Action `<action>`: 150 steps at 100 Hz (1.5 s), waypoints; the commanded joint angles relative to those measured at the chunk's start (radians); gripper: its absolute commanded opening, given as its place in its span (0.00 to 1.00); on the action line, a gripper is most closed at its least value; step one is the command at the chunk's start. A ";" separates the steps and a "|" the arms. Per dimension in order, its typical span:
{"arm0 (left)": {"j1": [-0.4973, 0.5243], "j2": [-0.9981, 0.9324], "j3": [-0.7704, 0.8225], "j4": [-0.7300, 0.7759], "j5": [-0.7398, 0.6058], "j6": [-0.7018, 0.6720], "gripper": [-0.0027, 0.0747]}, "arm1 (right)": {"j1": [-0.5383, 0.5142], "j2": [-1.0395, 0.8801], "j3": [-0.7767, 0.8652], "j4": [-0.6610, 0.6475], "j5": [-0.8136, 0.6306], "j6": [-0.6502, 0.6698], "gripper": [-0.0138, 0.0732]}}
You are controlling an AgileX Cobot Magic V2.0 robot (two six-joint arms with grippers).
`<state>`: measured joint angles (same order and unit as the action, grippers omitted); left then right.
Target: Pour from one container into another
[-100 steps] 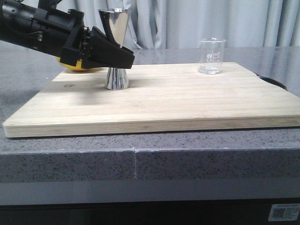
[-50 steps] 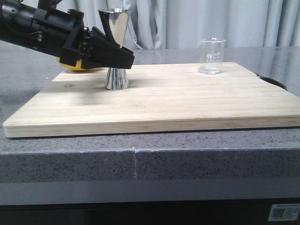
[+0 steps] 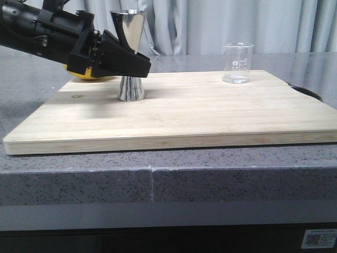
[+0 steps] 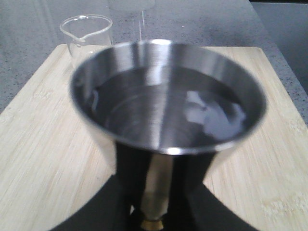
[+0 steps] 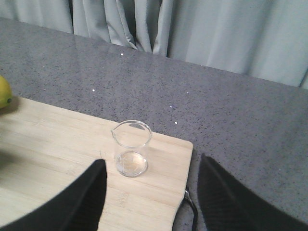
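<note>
The tall steel jigger (image 3: 129, 31) stands upright on the left half of the wooden board (image 3: 184, 116). My left gripper (image 3: 138, 66) reaches in from the left and is shut on its narrow waist. In the left wrist view the jigger's wide upper cup (image 4: 166, 101) fills the picture, and black fingers (image 4: 132, 178) flank the stem on both sides. The clear glass beaker (image 3: 238, 63) stands upright at the board's far right, apart from the jigger. My right gripper (image 5: 149, 192) hangs open above and short of the beaker (image 5: 131, 149), touching nothing. It is out of the front view.
A yellow lemon (image 3: 79, 75) lies behind my left arm at the board's back left corner. A dark ring (image 3: 308, 92) lies at the board's right edge. Grey stone counter surrounds the board, with curtains behind.
</note>
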<state>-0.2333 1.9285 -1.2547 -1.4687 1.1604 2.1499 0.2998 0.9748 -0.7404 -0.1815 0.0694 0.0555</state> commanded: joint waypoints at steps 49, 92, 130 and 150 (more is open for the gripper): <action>0.004 -0.049 -0.022 -0.055 0.090 -0.027 0.02 | -0.002 -0.018 -0.026 0.001 -0.075 -0.002 0.59; 0.004 -0.049 -0.022 -0.055 0.090 -0.029 0.03 | -0.002 -0.018 -0.026 0.005 -0.075 -0.002 0.59; 0.004 -0.049 -0.022 -0.055 0.090 -0.041 0.10 | -0.002 -0.018 -0.026 0.005 -0.075 -0.002 0.59; 0.004 -0.049 -0.022 -0.046 0.090 -0.046 0.11 | -0.002 -0.018 -0.026 0.005 -0.075 -0.002 0.59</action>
<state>-0.2333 1.9285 -1.2547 -1.4641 1.1622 2.1175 0.2998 0.9748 -0.7404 -0.1745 0.0694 0.0555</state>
